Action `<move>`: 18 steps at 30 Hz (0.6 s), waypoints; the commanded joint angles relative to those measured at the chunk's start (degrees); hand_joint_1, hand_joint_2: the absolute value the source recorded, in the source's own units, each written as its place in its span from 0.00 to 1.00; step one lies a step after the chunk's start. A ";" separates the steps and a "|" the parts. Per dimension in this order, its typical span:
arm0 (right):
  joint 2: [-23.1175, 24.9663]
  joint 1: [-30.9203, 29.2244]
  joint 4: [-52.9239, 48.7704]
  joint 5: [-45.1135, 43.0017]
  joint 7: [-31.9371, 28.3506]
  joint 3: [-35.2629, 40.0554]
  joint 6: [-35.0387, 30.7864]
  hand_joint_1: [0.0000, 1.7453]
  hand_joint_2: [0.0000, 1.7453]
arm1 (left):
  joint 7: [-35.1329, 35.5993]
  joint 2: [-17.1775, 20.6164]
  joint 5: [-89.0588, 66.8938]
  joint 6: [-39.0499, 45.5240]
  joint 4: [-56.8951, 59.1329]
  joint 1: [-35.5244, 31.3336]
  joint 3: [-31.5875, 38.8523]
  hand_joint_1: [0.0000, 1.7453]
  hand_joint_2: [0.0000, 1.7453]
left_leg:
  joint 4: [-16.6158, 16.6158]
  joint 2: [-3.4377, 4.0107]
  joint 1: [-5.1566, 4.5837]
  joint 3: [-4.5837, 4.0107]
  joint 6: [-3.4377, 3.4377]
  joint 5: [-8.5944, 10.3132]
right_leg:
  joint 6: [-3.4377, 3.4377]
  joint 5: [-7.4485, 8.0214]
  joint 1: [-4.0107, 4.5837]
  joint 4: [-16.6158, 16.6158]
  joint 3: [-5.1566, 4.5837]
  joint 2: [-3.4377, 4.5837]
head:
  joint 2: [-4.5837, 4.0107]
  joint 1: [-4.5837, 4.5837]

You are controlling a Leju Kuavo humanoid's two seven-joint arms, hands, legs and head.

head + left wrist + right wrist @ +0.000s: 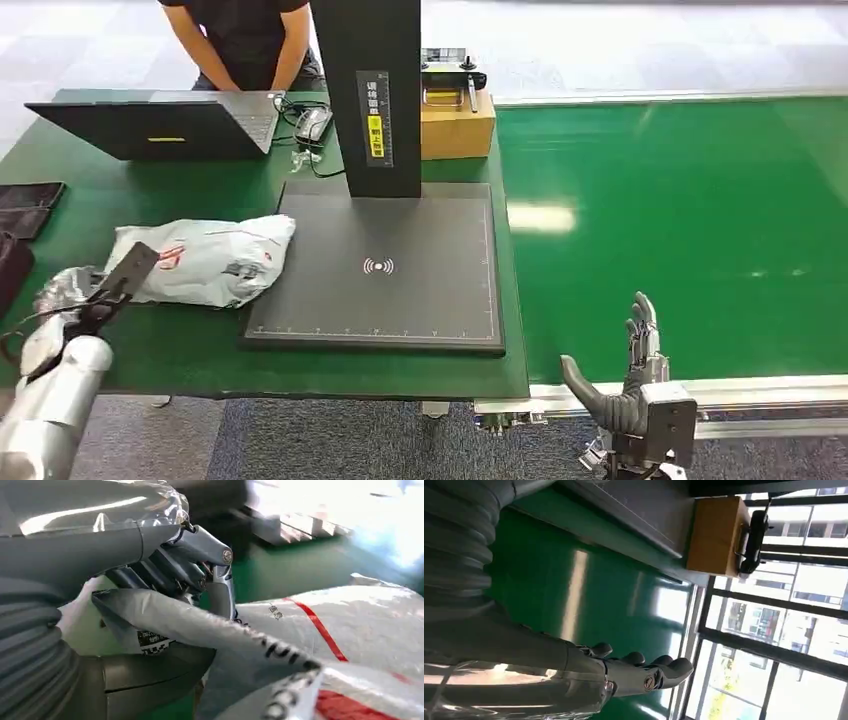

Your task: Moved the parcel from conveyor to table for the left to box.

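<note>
One parcel (205, 260) lies on the table (330, 370), its edge pinched by the left hand (85, 300); right hand (630, 385) spread, empty.

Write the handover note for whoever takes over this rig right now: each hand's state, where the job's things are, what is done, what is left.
Left hand: grips the end of the parcel.
Right hand: open, holding nothing, at the near edge of the conveyor.
Parcel lies on the table, left of the scanner pad.
Done: parcel is off the conveyor.
Left: the left hand boxes it; I can see no box for it.
</note>
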 commanded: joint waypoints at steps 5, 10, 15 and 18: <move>-0.76 -0.94 2.41 -0.12 0.50 0.80 -0.96 0.00 1.00 | 1.26 3.08 -3.23 1.32 5.52 0.38 10.92 1.00 1.00 | -0.07 -0.08 0.06 0.15 -0.13 -0.02 | 0.07 -0.05 0.03 -0.11 0.18 -0.06 | 0.00 0.00; -0.95 -1.28 2.68 -0.08 0.50 1.22 -1.23 0.00 1.00 | 0.04 1.21 -3.63 0.37 3.80 0.30 12.61 1.00 1.00 | -0.05 -0.16 0.03 0.09 -0.11 0.01 | 0.06 -0.04 0.00 -0.10 0.17 -0.14 | 0.00 0.02; -1.40 -1.57 3.55 -0.02 0.49 1.45 -1.36 0.00 1.00 | -2.28 -0.03 -3.78 -3.51 3.04 0.26 13.20 0.00 1.00 | -0.11 -0.29 0.03 0.18 -0.17 0.03 | 0.09 -0.05 -0.01 -0.17 0.27 -0.26 | 0.00 0.00; -1.28 -1.61 3.49 0.10 0.51 1.47 -1.39 0.00 1.00 | -1.39 -0.68 -6.82 -3.09 0.97 1.24 11.93 0.00 1.00 | -0.08 -0.24 0.02 0.14 -0.13 0.03 | 0.07 -0.03 -0.01 -0.15 0.21 -0.22 | 0.00 0.02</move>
